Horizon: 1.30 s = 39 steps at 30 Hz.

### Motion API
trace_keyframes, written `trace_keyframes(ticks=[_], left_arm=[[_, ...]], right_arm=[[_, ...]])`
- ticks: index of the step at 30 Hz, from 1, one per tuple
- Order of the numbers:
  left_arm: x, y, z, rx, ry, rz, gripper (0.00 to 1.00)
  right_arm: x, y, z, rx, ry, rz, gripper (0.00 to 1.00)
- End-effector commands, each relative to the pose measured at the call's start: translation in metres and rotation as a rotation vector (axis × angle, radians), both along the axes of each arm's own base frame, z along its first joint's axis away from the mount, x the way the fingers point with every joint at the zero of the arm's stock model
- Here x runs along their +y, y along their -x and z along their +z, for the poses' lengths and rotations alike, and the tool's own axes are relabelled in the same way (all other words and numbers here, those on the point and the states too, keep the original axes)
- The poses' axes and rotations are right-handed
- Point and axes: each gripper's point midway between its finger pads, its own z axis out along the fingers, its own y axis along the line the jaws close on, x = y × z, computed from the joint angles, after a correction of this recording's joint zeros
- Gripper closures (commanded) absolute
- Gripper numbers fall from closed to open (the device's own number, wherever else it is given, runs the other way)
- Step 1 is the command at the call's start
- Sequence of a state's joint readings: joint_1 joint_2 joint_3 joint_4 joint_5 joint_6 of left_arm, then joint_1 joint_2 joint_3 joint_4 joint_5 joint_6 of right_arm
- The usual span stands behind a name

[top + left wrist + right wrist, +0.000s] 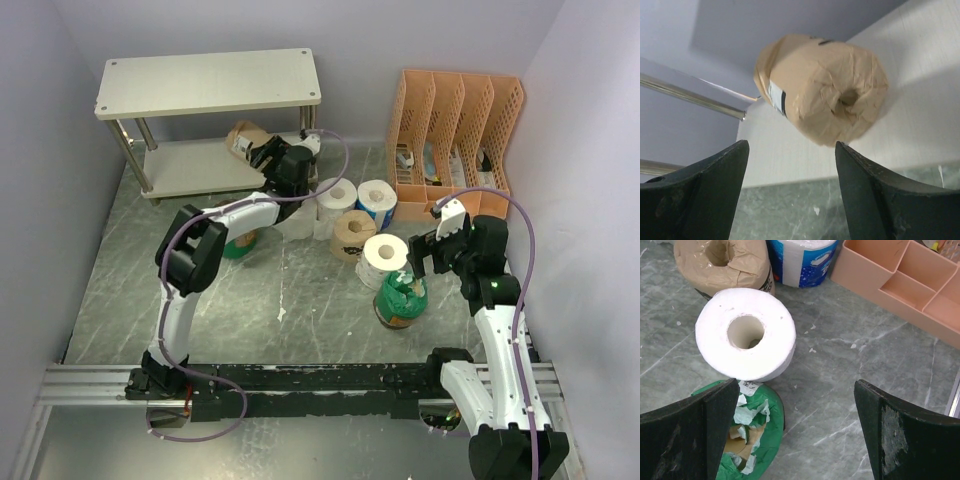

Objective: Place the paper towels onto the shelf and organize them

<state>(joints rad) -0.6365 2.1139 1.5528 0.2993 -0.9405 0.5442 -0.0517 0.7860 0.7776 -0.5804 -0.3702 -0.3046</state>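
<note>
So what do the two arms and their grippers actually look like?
The left arm and right arm have white links, black joints and a looping purple cable. The left gripper and right gripper have broad black fingers, scuffed pale in spots.

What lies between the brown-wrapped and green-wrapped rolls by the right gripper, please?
A white paper towel roll, core facing up, as the right wrist view shows.
</note>
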Motion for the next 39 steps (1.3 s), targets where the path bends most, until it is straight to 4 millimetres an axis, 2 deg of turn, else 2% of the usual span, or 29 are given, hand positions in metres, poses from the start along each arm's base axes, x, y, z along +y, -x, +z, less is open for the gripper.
trace_keyframes(ticks=[1, 8, 17, 29, 39], left_arm=[[0.005, -0.019, 0.034, -0.106, -0.053, 0.08, 0.19], [0.016, -0.037, 0.026, -0.045, 0.069, 0.079, 0.19], [0.041, -0.042, 0.004, 0.034, 0.064, 0.097, 0.18], [0.036, -0.053, -0.029, 0.123, 0.117, 0.025, 0.2], [0.033, -0.064, -0.018, 0.066, 0.078, 0.005, 0.2]], right_arm=[[-0.004, -0.002, 0.001, -0.018, 0.013, -0.013, 0.0], [-0.005, -0.004, -0.002, -0.006, 0.014, -0.017, 0.0], [-0.005, -0.005, -0.004, 0.005, 0.014, -0.012, 0.0], [-0.005, -0.005, -0.006, 0.012, 0.014, -0.017, 0.0], [-0.006, -0.006, -0.008, 0.02, 0.014, -0.019, 0.0]])
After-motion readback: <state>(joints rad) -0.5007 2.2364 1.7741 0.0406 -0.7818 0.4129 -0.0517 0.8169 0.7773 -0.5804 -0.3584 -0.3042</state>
